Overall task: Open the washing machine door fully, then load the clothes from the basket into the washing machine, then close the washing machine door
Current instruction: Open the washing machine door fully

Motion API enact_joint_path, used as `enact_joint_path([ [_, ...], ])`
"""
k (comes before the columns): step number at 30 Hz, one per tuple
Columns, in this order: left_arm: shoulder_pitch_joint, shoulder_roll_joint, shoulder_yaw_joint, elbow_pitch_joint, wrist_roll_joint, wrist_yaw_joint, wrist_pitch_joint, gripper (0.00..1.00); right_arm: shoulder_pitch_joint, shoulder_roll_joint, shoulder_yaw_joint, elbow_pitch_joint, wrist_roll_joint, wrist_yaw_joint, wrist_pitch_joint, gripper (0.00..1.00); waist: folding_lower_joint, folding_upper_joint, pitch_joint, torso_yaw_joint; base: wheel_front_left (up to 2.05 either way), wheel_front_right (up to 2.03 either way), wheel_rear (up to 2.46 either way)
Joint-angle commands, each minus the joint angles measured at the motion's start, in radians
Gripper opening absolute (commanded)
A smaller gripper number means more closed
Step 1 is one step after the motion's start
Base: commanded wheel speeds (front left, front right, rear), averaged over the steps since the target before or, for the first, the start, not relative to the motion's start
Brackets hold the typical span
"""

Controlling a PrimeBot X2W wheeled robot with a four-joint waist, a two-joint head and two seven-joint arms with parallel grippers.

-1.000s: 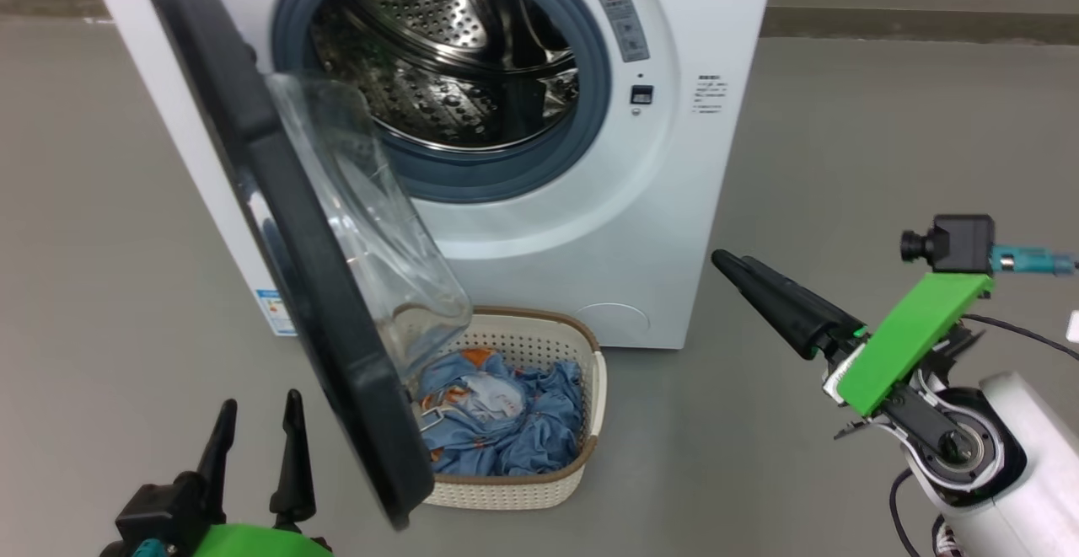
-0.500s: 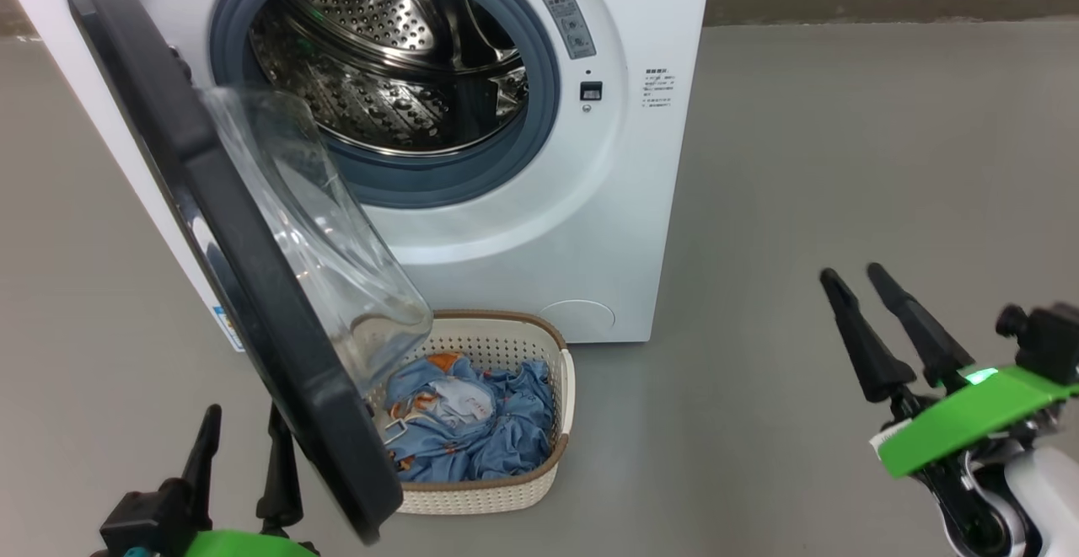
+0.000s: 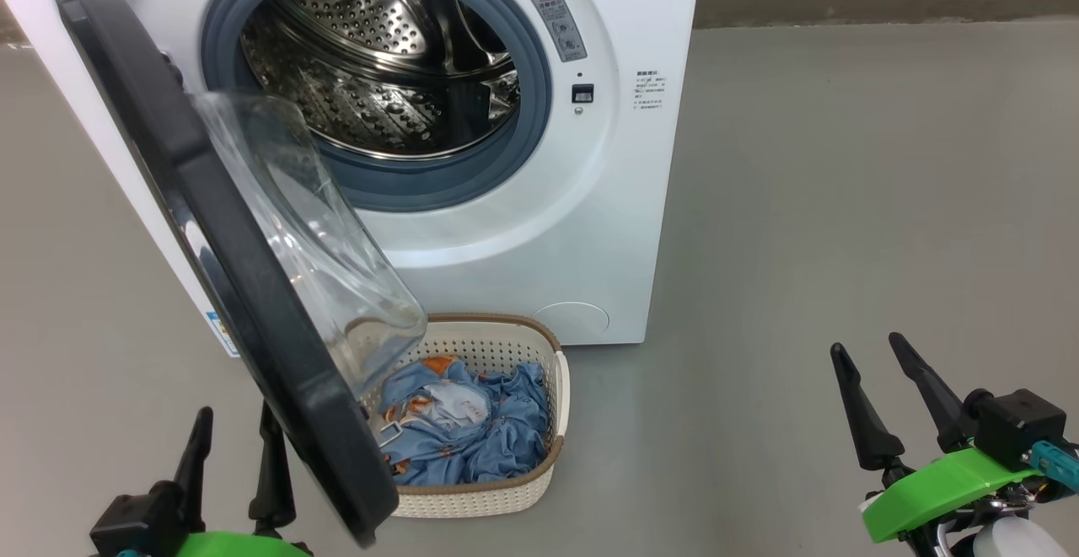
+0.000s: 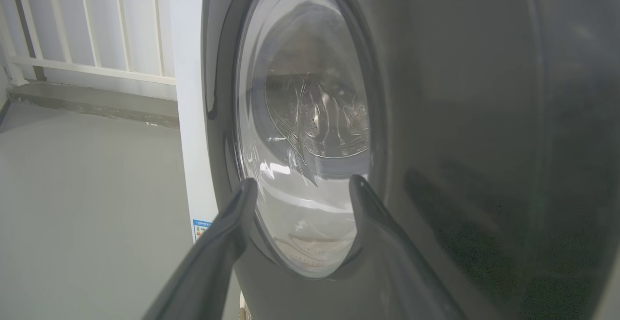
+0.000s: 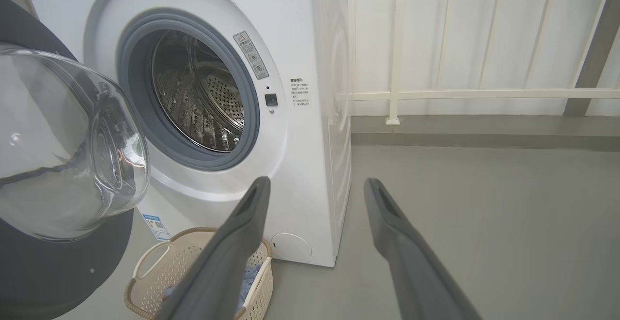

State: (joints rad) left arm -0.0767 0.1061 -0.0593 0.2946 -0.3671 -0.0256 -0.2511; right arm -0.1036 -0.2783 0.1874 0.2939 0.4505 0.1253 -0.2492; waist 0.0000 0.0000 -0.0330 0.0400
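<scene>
The washing machine door [image 3: 240, 287], left of frame, is rimmed in glossy black around smooth clear glass, and the drum [image 3: 379, 60] is formed of shiny perforated steel. The basket [image 3: 472, 502] is moulded in matt cream plastic and filled with crumpled cloth clothes [image 3: 480, 447].

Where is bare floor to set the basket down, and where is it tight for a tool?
Free: the grey floor between the washing machine and the right tool. Crowded: the basket sits under the open door, with the left tool close by.
</scene>
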Motion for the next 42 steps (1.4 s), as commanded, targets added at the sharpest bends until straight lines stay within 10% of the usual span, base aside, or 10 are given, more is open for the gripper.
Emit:
enact_joint_path([
  [1,-0.020,0.019,0.034,-0.026,0.000,0.000,-0.010,1.00,-0.002,0.000,-0.008,-0.028,-0.030,0.005,-0.012,1.00,0.0000,0.0000,0.001,0.000,0.00,0.00,0.00],
  [42,-0.025,0.012,0.049,-0.033,0.002,-0.004,-0.011,1.00,0.006,-0.001,-0.005,-0.063,0.020,0.005,-0.013,1.00,0.0000,0.0000,0.003,0.005,0.00,0.00,0.00],
])
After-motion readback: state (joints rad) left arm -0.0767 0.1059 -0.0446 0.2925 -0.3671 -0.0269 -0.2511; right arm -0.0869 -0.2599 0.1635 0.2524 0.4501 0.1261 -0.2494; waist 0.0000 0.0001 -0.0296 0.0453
